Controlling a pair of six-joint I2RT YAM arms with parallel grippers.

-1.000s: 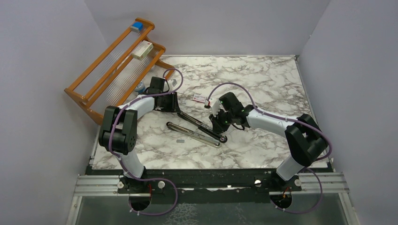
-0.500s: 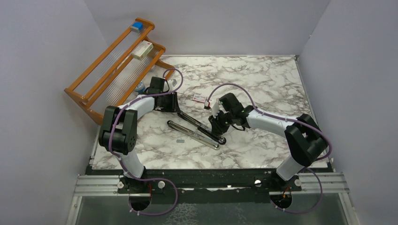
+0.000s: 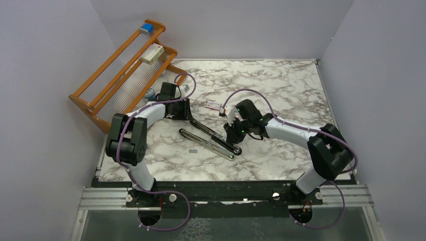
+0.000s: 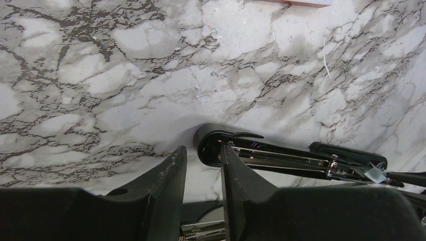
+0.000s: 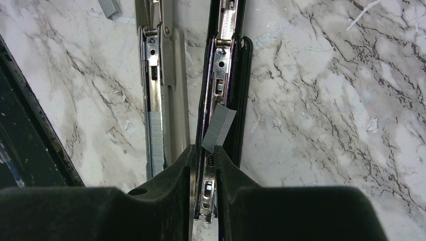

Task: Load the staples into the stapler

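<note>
Ridged silver-grey staple strip (image 5: 219, 125) tilts over the shiny rail of a slim black stapler (image 5: 246, 90).
Right hand (image 5: 204, 148) pinches its six-o'clock end; left hand (image 4: 202, 148): grip unclear.

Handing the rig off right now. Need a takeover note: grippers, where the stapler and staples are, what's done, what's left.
Left gripper: part open at the stapler's rounded end, no clear grip on it.
Right gripper: pinching a staple strip, which sits tilted over the rail of the stapler.
Stapler lies opened out on the table, with the staple packet behind it.
Done: stapler opened, strip picked up.
Left: seat the strip flat in the rail, release, close the stapler.
</note>
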